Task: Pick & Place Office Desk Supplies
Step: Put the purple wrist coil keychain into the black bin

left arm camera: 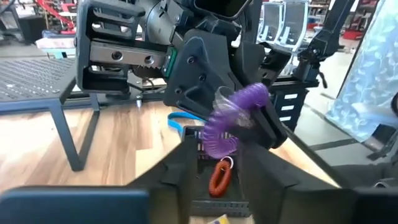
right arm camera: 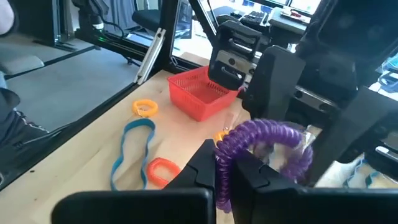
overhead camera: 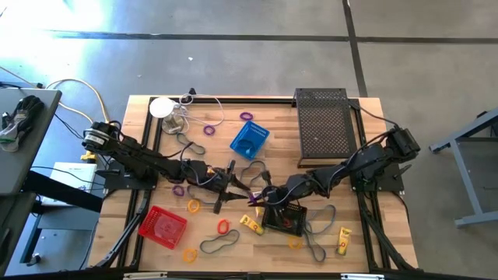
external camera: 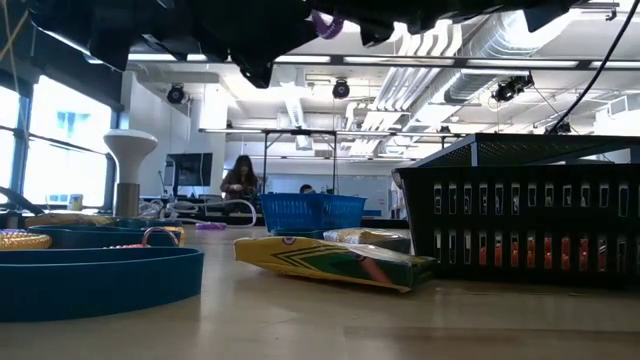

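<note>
- The two arms are meeting near the middle of the wooden table (overhead camera: 117,233), above the black basket (overhead camera: 285,218), and a purple coil ring (right arm camera: 264,142) is sitting between their fingertips.
- The right gripper (overhead camera: 261,196) is pinching the purple coil ring, its fingers pressed together on it in the right wrist view.
- The left gripper (overhead camera: 247,191) is sitting just beside the same ring; its fingers (left arm camera: 261,121) are standing slightly apart around the coil, and whether they are still bearing on it I cannot tell.
- The black basket is holding something orange-red; in the left wrist view an orange ring (left arm camera: 219,176) is lying inside it, directly below the purple coil.
- The blue basket (overhead camera: 249,139) is standing farther back, well apart from the grippers, and what is in it I cannot tell.
- The red basket (overhead camera: 163,226) is resting near the front left corner of the table; nothing can be made out in it from above.
- The large black mesh tray (overhead camera: 323,124) is lying at the back right.
- Yellow tubes are lying beside the black basket: one (overhead camera: 250,224) just to its left, another (overhead camera: 343,241) farther right.
- Grey band loops (overhead camera: 219,243), orange rings (overhead camera: 223,227) and small purple rings (overhead camera: 247,117) are lying loose on the wood around the baskets.
- A white round disc (overhead camera: 161,107) with cables is sitting at the back left.
</note>
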Motion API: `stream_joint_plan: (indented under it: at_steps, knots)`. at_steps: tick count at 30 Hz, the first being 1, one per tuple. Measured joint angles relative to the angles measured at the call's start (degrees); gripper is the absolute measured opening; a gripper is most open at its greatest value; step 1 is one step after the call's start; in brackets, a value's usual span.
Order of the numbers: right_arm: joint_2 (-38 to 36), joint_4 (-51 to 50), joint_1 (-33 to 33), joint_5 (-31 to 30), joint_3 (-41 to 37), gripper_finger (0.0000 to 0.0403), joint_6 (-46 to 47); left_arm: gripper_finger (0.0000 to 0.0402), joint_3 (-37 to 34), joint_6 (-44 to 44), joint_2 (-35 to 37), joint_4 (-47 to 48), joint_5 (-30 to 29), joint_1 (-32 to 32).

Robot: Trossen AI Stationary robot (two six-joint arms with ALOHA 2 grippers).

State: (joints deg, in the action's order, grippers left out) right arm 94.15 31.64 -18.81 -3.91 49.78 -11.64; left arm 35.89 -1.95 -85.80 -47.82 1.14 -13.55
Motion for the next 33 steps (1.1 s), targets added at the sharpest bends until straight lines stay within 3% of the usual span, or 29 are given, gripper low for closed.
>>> stream_joint_plan:
  at_steps: [5,10,20,23,33]
  knots:
    - [-0.5,-5.0,-0.9,3.3,1.3,0.0005,3.0,0.0171,0.0,-0.5,0.0,0.0,0.0,-0.1]
    - [-3.5,-19.5,-5.1,2.2,5.1,0.0005,10.9,0.0178,0.0,-0.7,0.0,2.1,0.0,-0.1]
    - [-5.7,-48.6,-9.4,-4.8,6.0,0.0004,47.2,0.0179,0.0,-4.0,0.0,5.5,0.0,-0.1]
    - [-4.6,-50.8,-9.3,-4.3,6.1,0.0004,52.9,0.0179,0.0,-4.1,0.0,6.1,0.0,-0.1]
    - [-2.7,-52.0,-8.6,6.5,4.0,0.0005,59.3,0.0179,0.0,-4.1,0.0,10.7,0.1,-0.1]
